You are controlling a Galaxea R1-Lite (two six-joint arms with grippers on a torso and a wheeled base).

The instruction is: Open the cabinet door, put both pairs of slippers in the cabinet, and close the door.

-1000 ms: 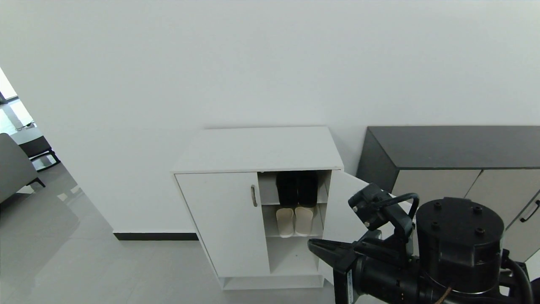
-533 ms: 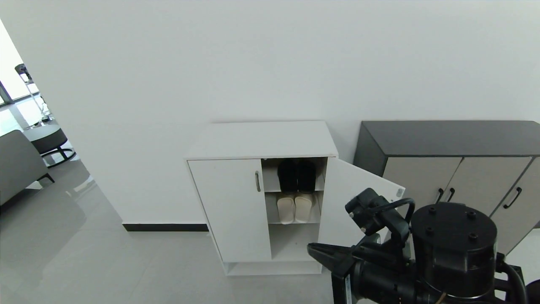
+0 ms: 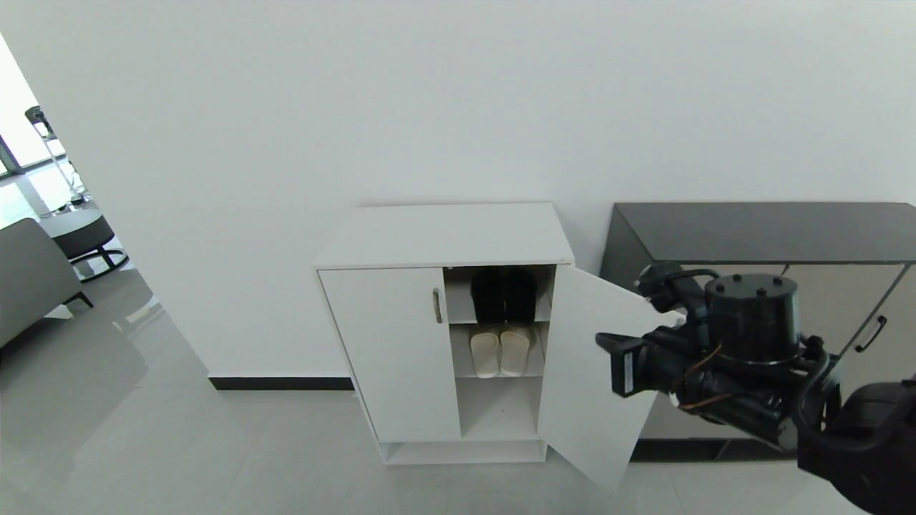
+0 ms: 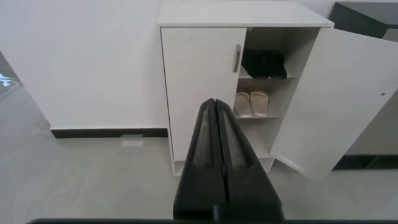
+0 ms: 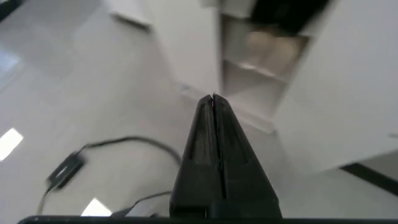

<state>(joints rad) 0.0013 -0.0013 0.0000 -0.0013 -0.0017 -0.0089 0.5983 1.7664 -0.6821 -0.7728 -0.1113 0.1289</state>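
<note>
cabinet door (image 3: pixel 594 372) open, lower centre-right | black slippers (image 3: pixel 503 295) shelved above beige slippers (image 3: pixel 499 350) | left gripper (image 4: pixel 214 102), right gripper (image 5: pixel 213 98): both pressed together, empty

The room is bright, with daylight coming in from the window (image 3: pixel 11 107) on the left, a soft shine on the floor (image 3: pixel 86 400) near it, and dark shade inside the cabinet (image 3: pixel 444 236) around the black slippers (image 3: pixel 503 295).
</note>
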